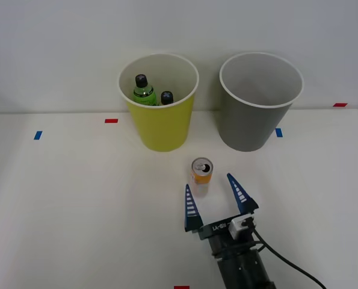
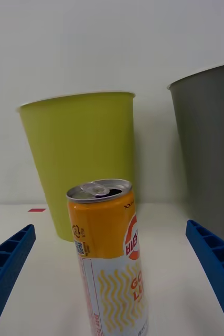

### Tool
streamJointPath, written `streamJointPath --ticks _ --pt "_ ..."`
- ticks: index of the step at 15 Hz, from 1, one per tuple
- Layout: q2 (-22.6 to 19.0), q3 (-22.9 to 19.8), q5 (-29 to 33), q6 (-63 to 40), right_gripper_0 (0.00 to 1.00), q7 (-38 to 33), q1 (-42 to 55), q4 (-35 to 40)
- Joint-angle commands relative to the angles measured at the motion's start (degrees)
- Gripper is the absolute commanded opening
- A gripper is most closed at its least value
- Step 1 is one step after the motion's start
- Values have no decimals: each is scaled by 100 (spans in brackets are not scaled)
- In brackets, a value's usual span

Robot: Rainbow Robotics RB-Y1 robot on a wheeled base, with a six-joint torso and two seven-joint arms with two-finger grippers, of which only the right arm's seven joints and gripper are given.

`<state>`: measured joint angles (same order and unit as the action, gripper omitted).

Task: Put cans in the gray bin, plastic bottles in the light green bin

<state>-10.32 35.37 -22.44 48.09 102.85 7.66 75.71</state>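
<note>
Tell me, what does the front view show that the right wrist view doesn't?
Front view alone: two black-capped plastic bottles inside the light green bin, the gray bin's white inside, and blue tape marks on the table. Right wrist view alone: the printed label on the can. Both: the upright opened can just ahead of the open right gripper fingers, untouched, with both bins behind.

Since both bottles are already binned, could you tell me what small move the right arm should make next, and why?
Probably ease the open right pincer a little farther forward, then close. The can stands upright on the table just ahead of the fingertips, untouched. The gray bin waits just beyond.
</note>
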Motion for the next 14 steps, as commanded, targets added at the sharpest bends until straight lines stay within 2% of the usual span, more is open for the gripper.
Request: streamJointPath --ticks 1,4,14 --pt "162 14 -120 -1 100 24 -494 -548" --pt "276 -12 -190 -10 100 42 -828 -944" --pt "206 23 -357 -344 100 112 -1241 -970"
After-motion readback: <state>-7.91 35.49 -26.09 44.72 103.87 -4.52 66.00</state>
